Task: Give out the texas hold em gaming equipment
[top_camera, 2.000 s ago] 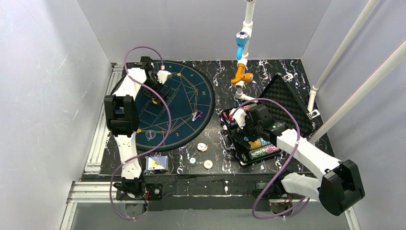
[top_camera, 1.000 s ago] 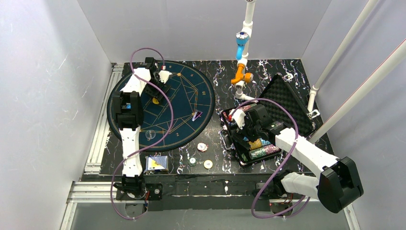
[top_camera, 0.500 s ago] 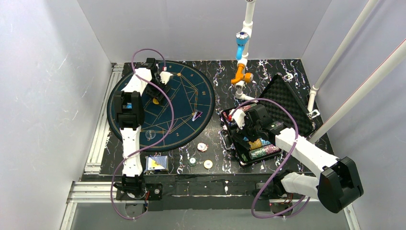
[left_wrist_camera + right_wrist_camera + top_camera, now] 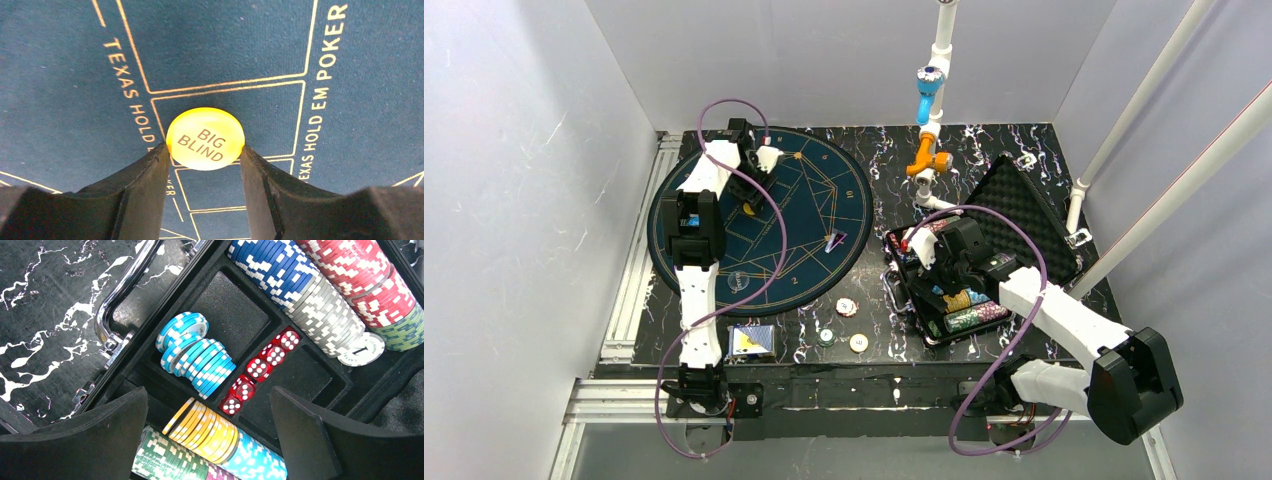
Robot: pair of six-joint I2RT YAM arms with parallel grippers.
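Note:
My left gripper [image 4: 749, 203] is over the middle of the round blue poker mat [image 4: 816, 195]. In the left wrist view its fingertips [image 4: 161, 152] press both sides of a yellow "BIG BLIND" disc [image 4: 205, 138], which lies flat against the mat; the disc also shows in the top view [image 4: 749, 211]. My right gripper [image 4: 209, 392] is open and empty above the open chip case [image 4: 902, 285]. Below it are light blue chips [image 4: 196, 356], yellow chips [image 4: 206, 430] and red dice [image 4: 259, 368].
Three loose chips [image 4: 846, 307] lie on the black table near the mat's front edge, beside a blue card box [image 4: 751, 341]. A small card [image 4: 834, 240] lies on the mat. The case's foam lid [image 4: 1024, 205] stands open at right. A white pipe stand [image 4: 932, 120] rises behind.
Over two seconds my left arm has stretched farther out over the mat and the yellow disc has come into sight at its fingers. In the last half second nothing moves. My right arm barely shifts.

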